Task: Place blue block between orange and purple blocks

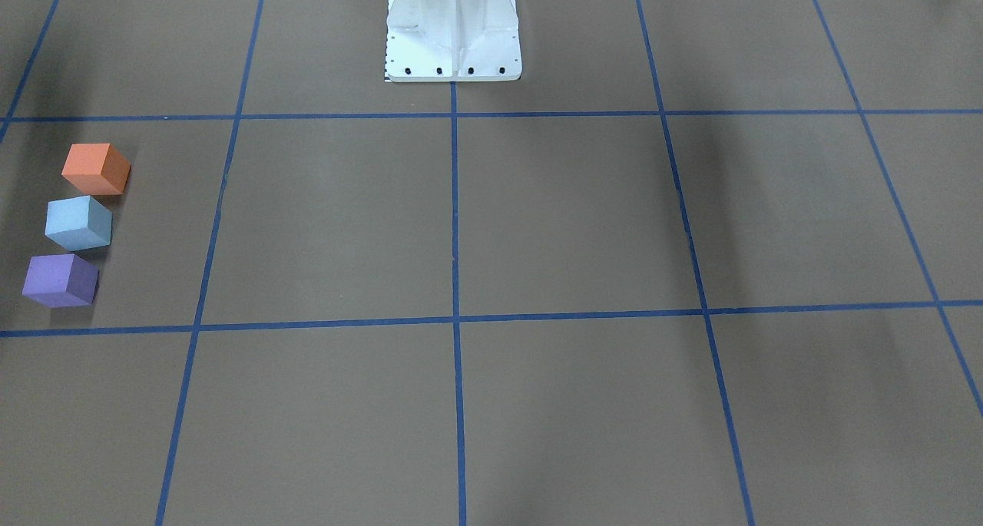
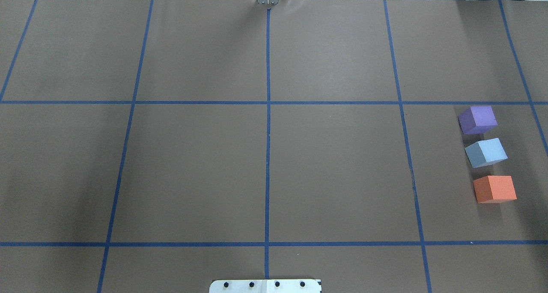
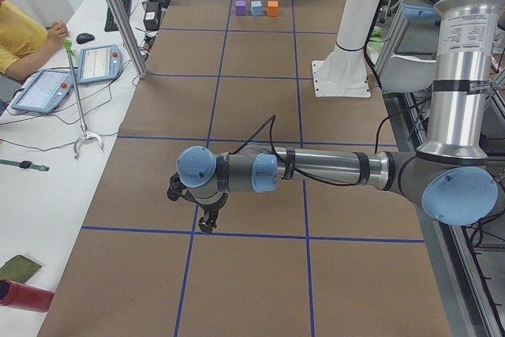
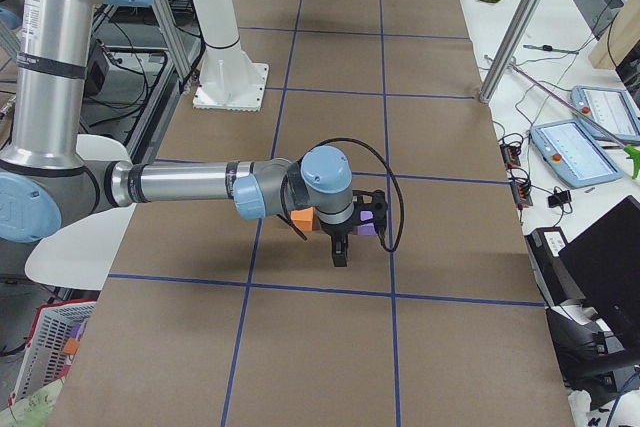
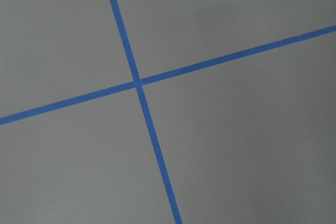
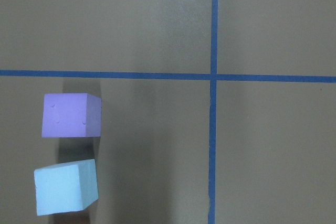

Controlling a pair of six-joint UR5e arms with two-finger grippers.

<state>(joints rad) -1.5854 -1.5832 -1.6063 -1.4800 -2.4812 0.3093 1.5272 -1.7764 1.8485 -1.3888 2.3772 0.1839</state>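
Observation:
The light blue block [image 2: 486,152] sits on the brown table in a row between the purple block [image 2: 477,119] and the orange block [image 2: 494,189], with small gaps on both sides. The same row shows at the front-facing view's left: orange block [image 1: 96,168], blue block [image 1: 78,223], purple block [image 1: 60,279]. The right wrist view looks down on the purple block [image 6: 71,115] and blue block [image 6: 65,187]. My right gripper [image 4: 340,257] hangs above the row and partly hides it. My left gripper [image 3: 207,225] hangs over a tape crossing far from the blocks. Both grippers are open.
Blue tape lines [image 2: 268,134] divide the table into squares. The white robot pedestal [image 1: 453,34] stands at the middle of my edge. A side bench with teach pendants [image 3: 99,62], a metal post [image 3: 118,13] and an operator [image 3: 16,29] runs along the far edge.

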